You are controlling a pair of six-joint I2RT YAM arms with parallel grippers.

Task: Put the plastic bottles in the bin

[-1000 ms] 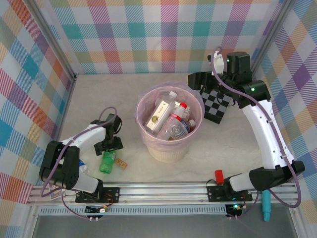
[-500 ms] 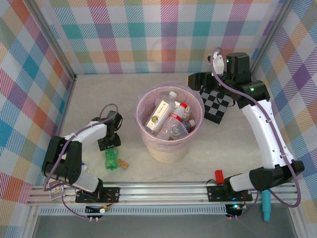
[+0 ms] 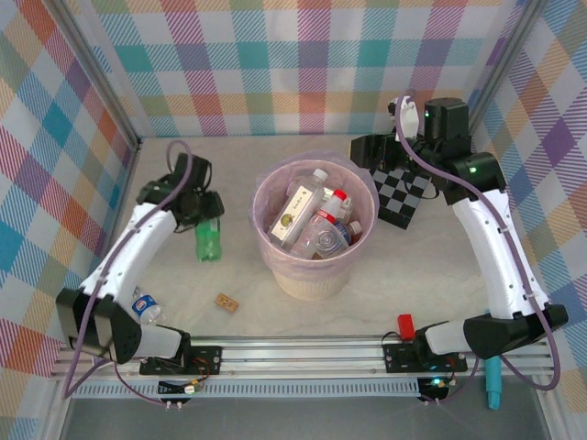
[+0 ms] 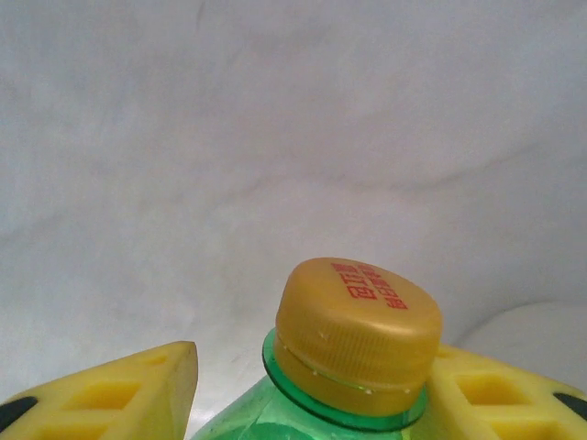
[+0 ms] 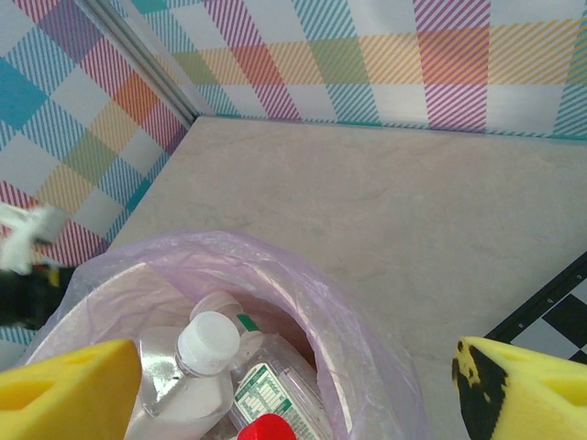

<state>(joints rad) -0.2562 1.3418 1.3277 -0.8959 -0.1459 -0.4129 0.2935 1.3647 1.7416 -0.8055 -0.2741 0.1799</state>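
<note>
Pinching between waffled yellow pads, left pincer holds translucent green bottle.

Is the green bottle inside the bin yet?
No, the green bottle is gripped by the left claw up above the table, left of the bin and outside its rim.

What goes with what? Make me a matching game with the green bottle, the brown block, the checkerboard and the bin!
Things:
1. green bottle
2. brown block
3. checkerboard
4. bin

Places:
a. at the back right
b. gripped by the left hand
c. lying alone on the table, near the front
d. in the middle, with bottles inside

Pairs: 1-b, 2-c, 3-a, 4-d
</note>
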